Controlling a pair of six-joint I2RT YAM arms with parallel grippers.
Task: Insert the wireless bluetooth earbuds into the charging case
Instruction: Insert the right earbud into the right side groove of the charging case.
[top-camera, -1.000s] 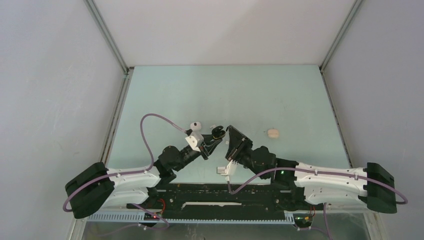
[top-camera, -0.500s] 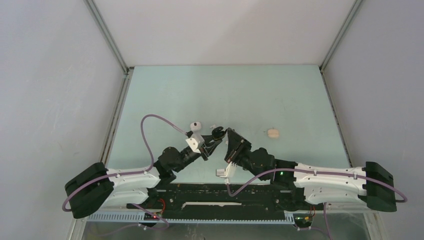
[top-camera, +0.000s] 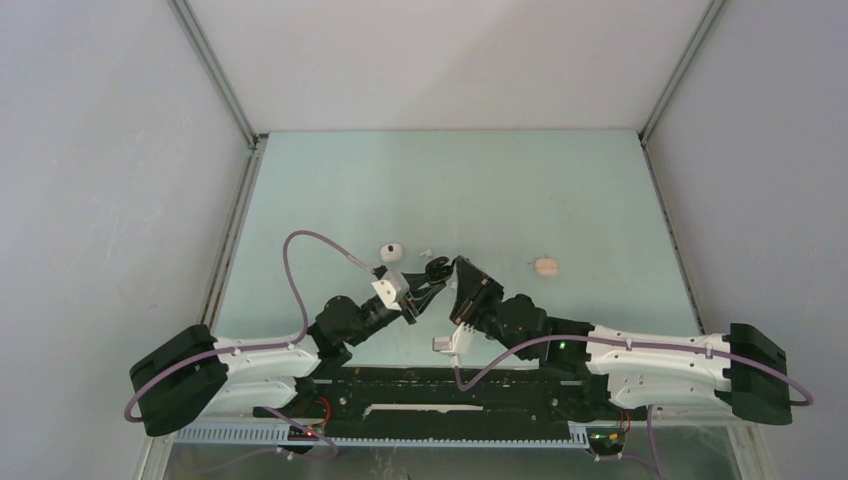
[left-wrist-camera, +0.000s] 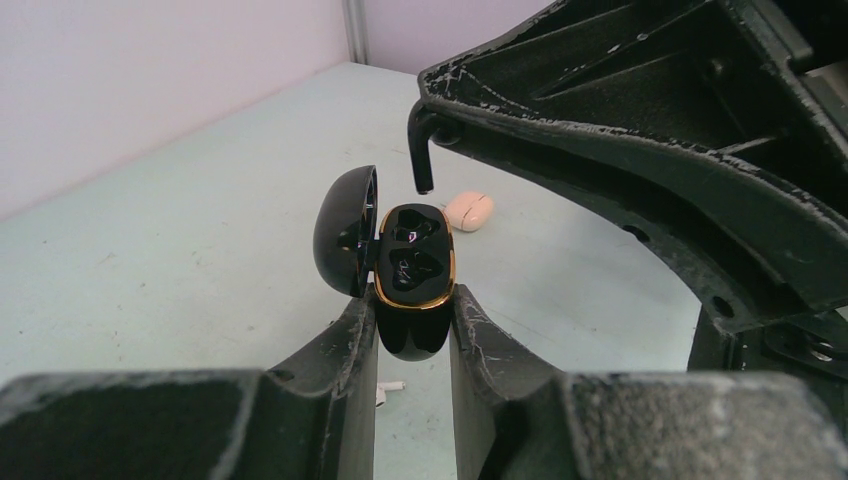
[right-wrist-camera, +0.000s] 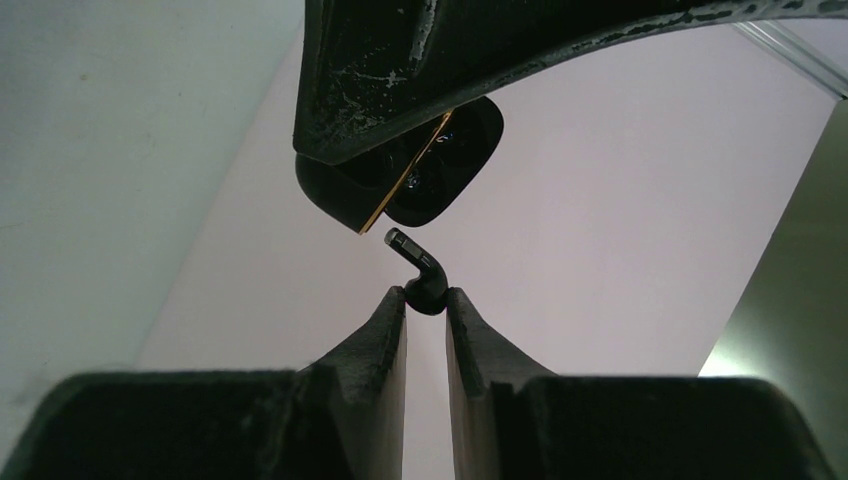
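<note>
- Container in hand: my left gripper (left-wrist-camera: 412, 298) is clamped on the lower body of the black charging case (left-wrist-camera: 412, 262), one finger on each side, and holds it off the table (top-camera: 500, 190).
- The case's lid (left-wrist-camera: 343, 230) stands swung open on the case's left side. A gold rim (left-wrist-camera: 381, 250) runs round the mouth.
- Contents: inside the rim I see two dark wells, one above the other. I cannot tell whether either holds anything.
- Task's thing: my right gripper (right-wrist-camera: 425, 295) is pinched together on the rounded head of one black earbud (right-wrist-camera: 418, 268). Its bent stem points at the black charging case, the tip just short of the gold rim and not touching it.
- Other containers: a white case (top-camera: 391, 249) lies on the table to the left of the black charging case, closed as far as I can tell. A cream case (top-camera: 546, 266) lies well apart to the right of it. Its lid state is too small to read.
- Two white earbuds lie loose on the table near the black charging case.
- Count: three cases (one black, one white, one cream) and three earbuds (one black, two white).
</note>
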